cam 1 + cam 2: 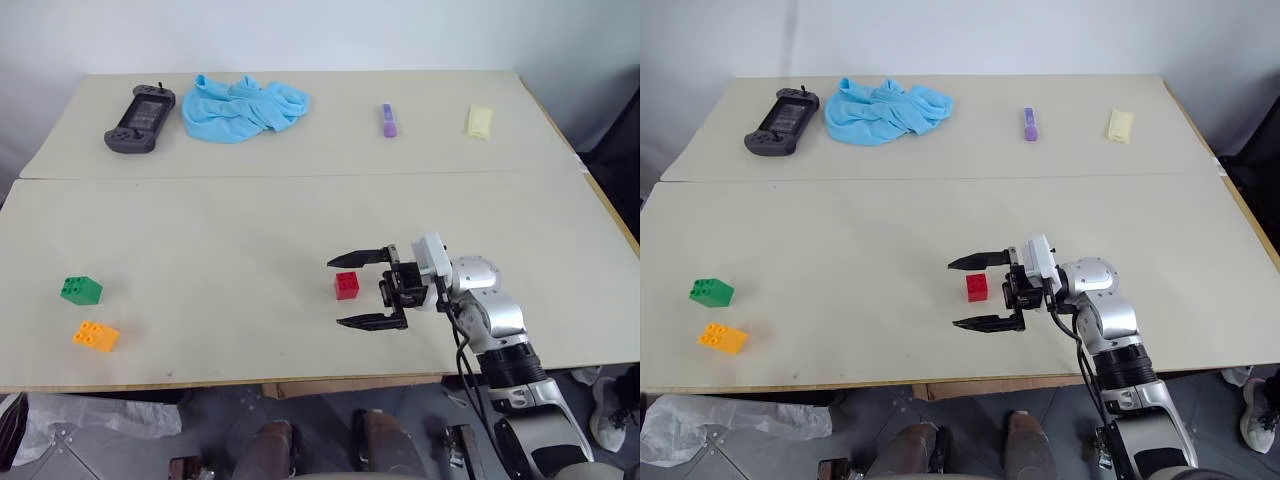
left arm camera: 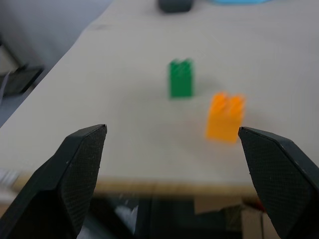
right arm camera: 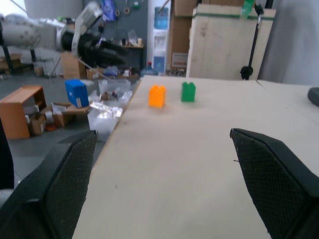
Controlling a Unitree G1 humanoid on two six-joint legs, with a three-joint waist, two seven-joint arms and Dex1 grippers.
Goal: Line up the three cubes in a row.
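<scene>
As R tool (image 1: pixel 357 291) gapes, red cube (image 1: pixel 346 285) below fingers.

The right arm (image 1: pixel 487 315) is built of rounded silver-grey shells with a ribbed black collar at about five o'clock of the wrist. A black cable runs alongside it. A white block sits atop the wrist, ahead of a black mechanism. The right gripper (image 1: pixel 352 292) has two slim black fingers; the left gripper's fingers (image 2: pixel 75 169) show finely textured black pads.
</scene>
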